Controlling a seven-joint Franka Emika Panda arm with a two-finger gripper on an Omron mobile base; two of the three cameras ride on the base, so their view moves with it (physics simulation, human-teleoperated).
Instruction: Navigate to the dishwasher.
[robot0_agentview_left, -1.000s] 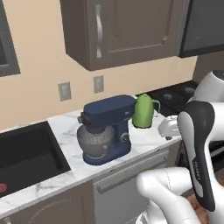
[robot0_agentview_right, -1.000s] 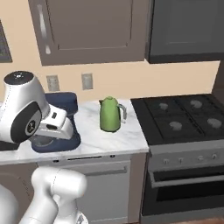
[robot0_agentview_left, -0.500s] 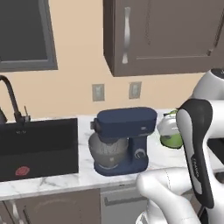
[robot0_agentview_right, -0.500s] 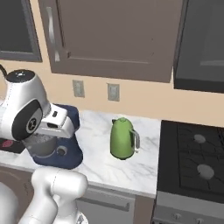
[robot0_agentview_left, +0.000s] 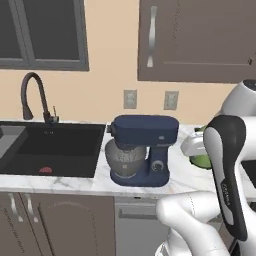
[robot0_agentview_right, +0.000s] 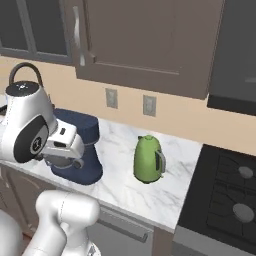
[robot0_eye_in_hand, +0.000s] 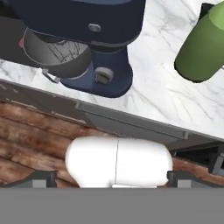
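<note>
The dishwasher (robot0_agentview_left: 134, 231) is the light-grey panel under the marble counter, directly below the blue stand mixer, with its bar handle (robot0_agentview_left: 135, 215) near the top. From the right base view the dishwasher (robot0_agentview_right: 118, 240) sits low in the middle, partly behind my arm. Looking down, the hand view has the dishwasher (robot0_eye_in_hand: 131, 124) as a grey strip with its handle along the counter edge. My gripper (robot0_eye_in_hand: 113, 178) hangs over the wooden floor in front of it, open, its dark fingertips (robot0_eye_in_hand: 40, 177) wide apart with nothing between them.
A blue stand mixer (robot0_agentview_left: 141, 150) and a green kettle (robot0_agentview_right: 149, 159) stand on the marble counter (robot0_agentview_right: 125, 185). A black sink (robot0_agentview_left: 50, 147) with faucet lies left, brown cabinet doors (robot0_agentview_left: 55, 225) below it. The black stovetop (robot0_agentview_right: 225, 200) is right. Upper cabinets (robot0_agentview_left: 197, 40) hang overhead.
The whole picture has shifted: the base has turned to the left. The sink and faucet have come into view, the stove has slid off right, and the dishwasher is now straight ahead.
</note>
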